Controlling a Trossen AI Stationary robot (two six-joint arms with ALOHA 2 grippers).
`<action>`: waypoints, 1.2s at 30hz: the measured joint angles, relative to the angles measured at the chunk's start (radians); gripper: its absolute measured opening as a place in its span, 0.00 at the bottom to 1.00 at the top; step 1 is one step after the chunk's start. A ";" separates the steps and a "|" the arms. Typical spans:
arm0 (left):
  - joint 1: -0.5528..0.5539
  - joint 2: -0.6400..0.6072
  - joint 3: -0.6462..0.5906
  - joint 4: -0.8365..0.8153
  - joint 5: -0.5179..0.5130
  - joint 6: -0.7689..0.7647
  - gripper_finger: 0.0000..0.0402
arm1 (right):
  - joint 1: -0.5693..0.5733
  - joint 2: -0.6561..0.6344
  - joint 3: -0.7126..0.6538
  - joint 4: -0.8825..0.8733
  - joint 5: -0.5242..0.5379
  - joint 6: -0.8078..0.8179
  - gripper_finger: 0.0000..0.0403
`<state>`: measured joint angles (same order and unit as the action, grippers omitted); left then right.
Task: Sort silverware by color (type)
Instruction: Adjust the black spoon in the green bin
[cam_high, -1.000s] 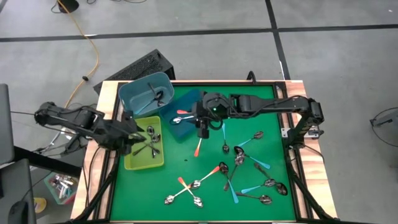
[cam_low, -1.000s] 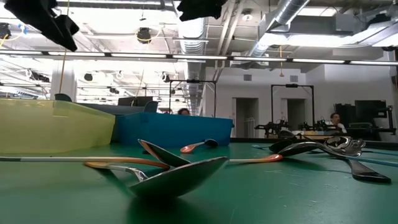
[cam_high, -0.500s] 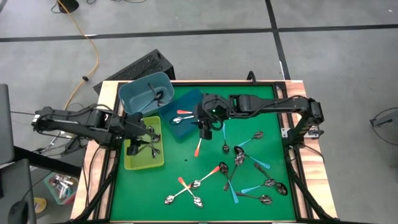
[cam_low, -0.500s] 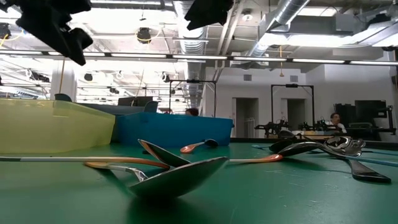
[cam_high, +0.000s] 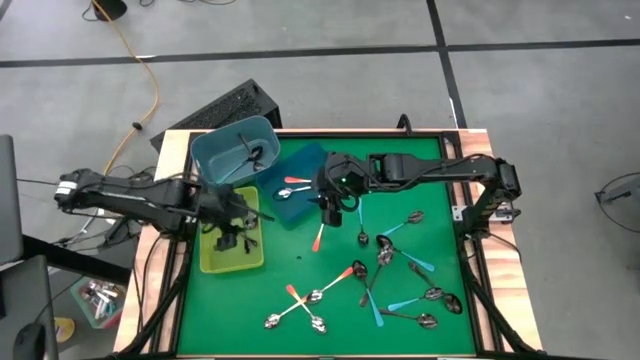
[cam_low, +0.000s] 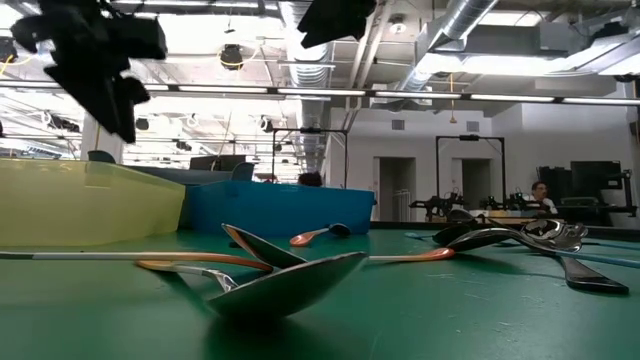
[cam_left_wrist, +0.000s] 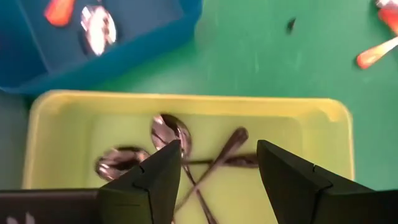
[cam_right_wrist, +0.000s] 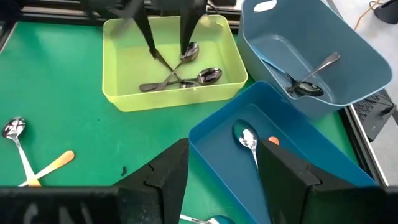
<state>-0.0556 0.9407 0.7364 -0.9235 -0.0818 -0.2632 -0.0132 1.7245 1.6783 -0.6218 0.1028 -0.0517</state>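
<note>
Left gripper (cam_left_wrist: 217, 171): half open, empty, over the yellow bin (cam_high: 231, 262).
Yellow bin: plain metal spoons (cam_left_wrist: 171, 134) directly below.
Right gripper (cam_right_wrist: 217, 171): parted, empty, above dark blue bin (cam_right_wrist: 298, 165) holding two orange-handled spoons (cam_right_wrist: 249, 140).
Grey-blue tub (cam_right_wrist: 323, 43): beyond, two spoons.

An orange cable (cam_high: 148, 70) and a dark box (cam_high: 225, 110) lie on the grey floor.

silverware (cam_high: 385, 268): you see mixed spoons strewn over the mat's right half | plain ones lie crossed in the yellow bin (cam_high: 212, 260) | two orange-handled spoons (cam_right_wrist: 251, 142) in the blue tray (cam_high: 300, 165)
</note>
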 joint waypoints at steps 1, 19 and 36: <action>-0.001 0.036 0.000 0.003 0.007 -0.007 0.48 | 0.000 0.000 0.000 -0.001 0.000 0.000 0.49; -0.158 0.231 -0.003 0.046 -0.077 -0.057 0.48 | 0.055 0.000 0.000 -0.166 -0.002 0.026 0.49; -0.177 0.187 -0.125 0.127 -0.057 -0.106 0.48 | 0.066 0.000 0.000 -0.185 -0.001 0.028 0.49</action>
<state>-0.2321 1.1276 0.6114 -0.7962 -0.1387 -0.3693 0.0525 1.7245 1.6783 -0.8073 0.1017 -0.0235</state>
